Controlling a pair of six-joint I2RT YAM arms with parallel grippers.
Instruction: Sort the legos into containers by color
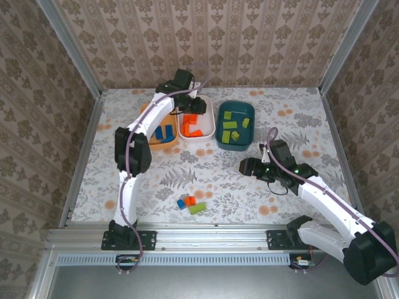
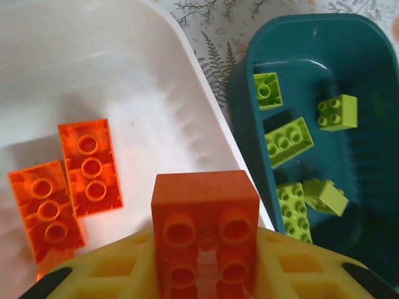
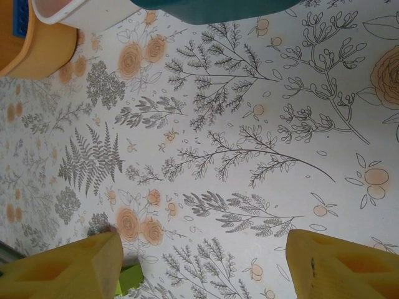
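- While hovering above the white tub (image 2: pixel 93 56), my left gripper (image 2: pixel 206 268) pinches an orange brick (image 2: pixel 206 205) between nearly closed fingers.
- My right gripper (image 3: pixel 202 261) hangs half open, empty, over the table (image 3: pixel 249 124).
- Green bricks (image 2: pixel 288 140) lie in the teal tub (image 2: pixel 312 43).

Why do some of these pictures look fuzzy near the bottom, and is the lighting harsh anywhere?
Top external view: even light, soft shadows. Left wrist view: the held orange brick looks a bit soft up close; the white tub is nearly washed out. Right wrist view: tablecloth sharp, yellow fingers blurred.
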